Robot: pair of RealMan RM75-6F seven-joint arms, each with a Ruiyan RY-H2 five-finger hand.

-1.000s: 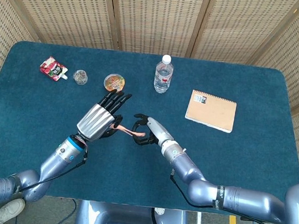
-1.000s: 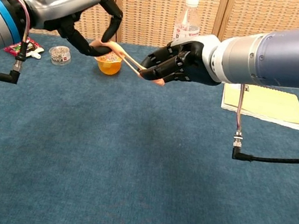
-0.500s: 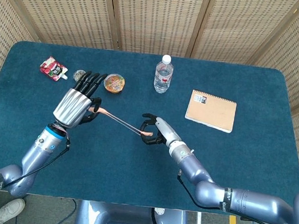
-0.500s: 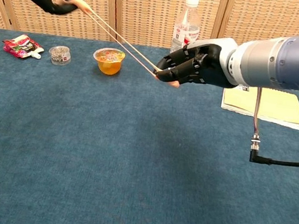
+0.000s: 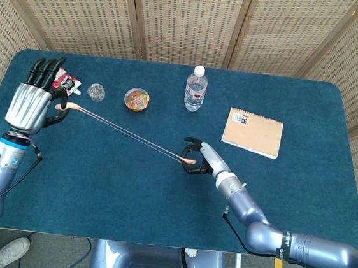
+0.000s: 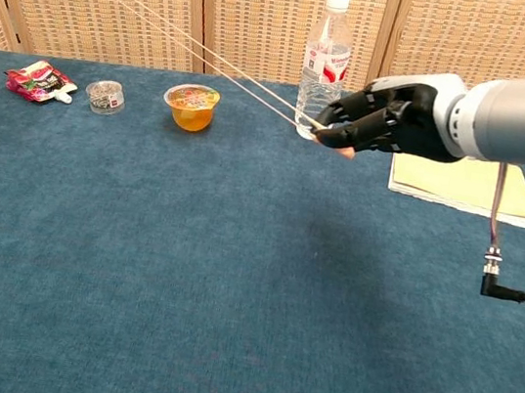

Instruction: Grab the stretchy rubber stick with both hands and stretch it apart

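Above blue table (image 5: 310, 103), rubber stick (image 5: 124, 133) spans taut, gripped by left hand (image 5: 32, 102) and right hand (image 5: 197, 159).

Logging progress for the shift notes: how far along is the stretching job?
Grabbing looks done: left hand and right hand each grip an end of the rubber stick. Stretching is in hand; the stick is a thin taut strand above the table. Little seems left beyond pulling wider, perhaps.

A staged robot test area is showing here, with woven rattan screens (image 5: 191, 20) standing behind a table (image 5: 299, 204) wearing blue carpet-like cloth, while a bottle (image 5: 196, 89), a notebook (image 5: 253, 133), a jelly cup (image 5: 136, 99) and a snack pouch (image 6: 36, 82) are sitting as props.
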